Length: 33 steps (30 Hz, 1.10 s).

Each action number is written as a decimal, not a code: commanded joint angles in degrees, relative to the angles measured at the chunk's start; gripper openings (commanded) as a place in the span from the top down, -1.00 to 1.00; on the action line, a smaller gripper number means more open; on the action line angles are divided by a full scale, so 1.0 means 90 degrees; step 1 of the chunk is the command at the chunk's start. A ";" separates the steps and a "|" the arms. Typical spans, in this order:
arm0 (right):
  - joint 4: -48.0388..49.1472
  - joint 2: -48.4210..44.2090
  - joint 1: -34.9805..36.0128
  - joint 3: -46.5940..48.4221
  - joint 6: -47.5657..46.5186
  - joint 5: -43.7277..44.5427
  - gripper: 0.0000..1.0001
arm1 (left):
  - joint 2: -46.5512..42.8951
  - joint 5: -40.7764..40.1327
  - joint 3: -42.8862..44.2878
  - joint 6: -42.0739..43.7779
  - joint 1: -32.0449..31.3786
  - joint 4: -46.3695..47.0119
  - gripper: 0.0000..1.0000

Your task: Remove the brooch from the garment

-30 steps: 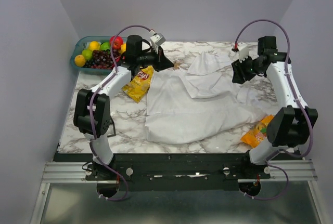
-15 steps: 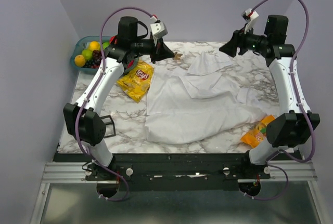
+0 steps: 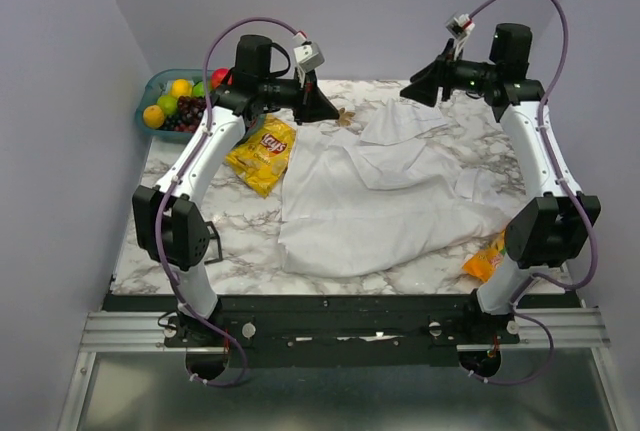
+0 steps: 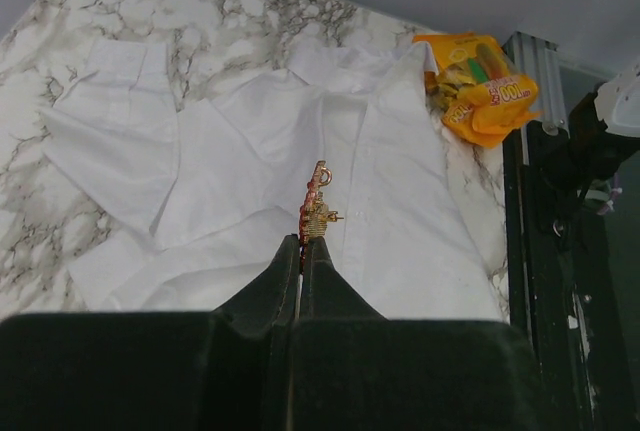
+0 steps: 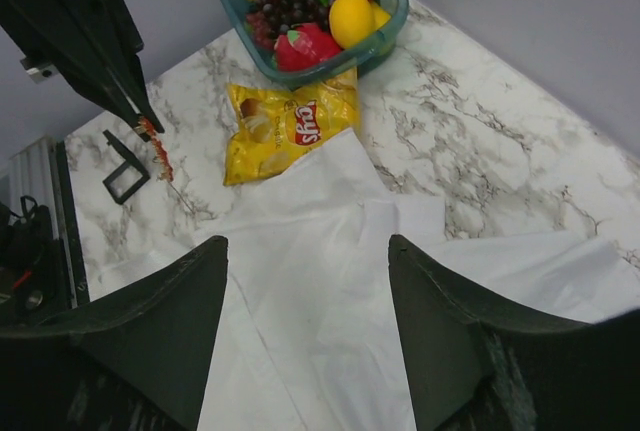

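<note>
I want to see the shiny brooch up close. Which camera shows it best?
The left wrist view: the brooch sits mid-picture, pinched in the left tool, with the garment behind. The top view shows only a tiny gold speck; the right wrist view, a small reddish dangle.

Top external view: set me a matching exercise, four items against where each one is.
1. brooch
2. garment
3. yellow chip bag
4. fruit bowl

A. far left corner of the table
B. spread across the table's middle
C. pinched in the left end effector, held above the garment
D. lying at the garment's left edge

Pairs: 1-C, 2-B, 3-D, 4-A
</note>
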 commanded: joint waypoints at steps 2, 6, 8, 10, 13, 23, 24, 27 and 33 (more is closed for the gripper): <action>-0.0625 0.0159 0.0852 0.0101 -0.1114 0.0823 -0.42 | -0.0541 0.0659 -0.0180 -0.0424 -0.0047 0.0370 1.00; -0.0547 0.0062 0.1283 -0.0300 -0.1038 0.0941 -0.43 | -0.0902 0.0729 -0.0949 -0.0522 -0.0066 0.0701 1.00; -0.0537 0.0100 0.1351 -0.0388 -0.0920 0.0766 -0.45 | -0.1166 0.0699 -0.1205 -0.0649 -0.0076 0.0878 1.00; -0.0537 0.0120 0.1371 -0.0408 -0.0842 0.0814 -0.46 | -0.1303 0.0592 -0.1343 -0.0640 -0.0037 0.0898 1.00; -0.0537 0.0189 0.1439 -0.0418 -0.0871 0.0950 -0.46 | -0.1313 0.0611 -0.1314 -0.0581 -0.0017 0.0898 1.00; -0.0606 -0.0162 0.1899 -0.1062 -0.1193 0.1019 -0.47 | -0.1235 0.0602 -0.1714 -0.2289 -0.0017 0.2781 1.00; -0.0596 -0.0201 0.1899 -0.1111 -0.1203 0.1010 -0.47 | -0.1216 0.0592 -0.1733 -0.2348 -0.0017 0.2908 1.00; -0.0596 -0.0290 0.1899 -0.1238 -0.1203 0.1000 -0.47 | -0.1177 0.0543 -0.1811 -0.2602 -0.0017 0.3153 1.00; -0.0508 -0.0426 0.1908 -0.1336 -0.1106 0.0892 -0.47 | -0.1089 0.0494 -0.1880 -0.2710 -0.0017 0.3271 1.00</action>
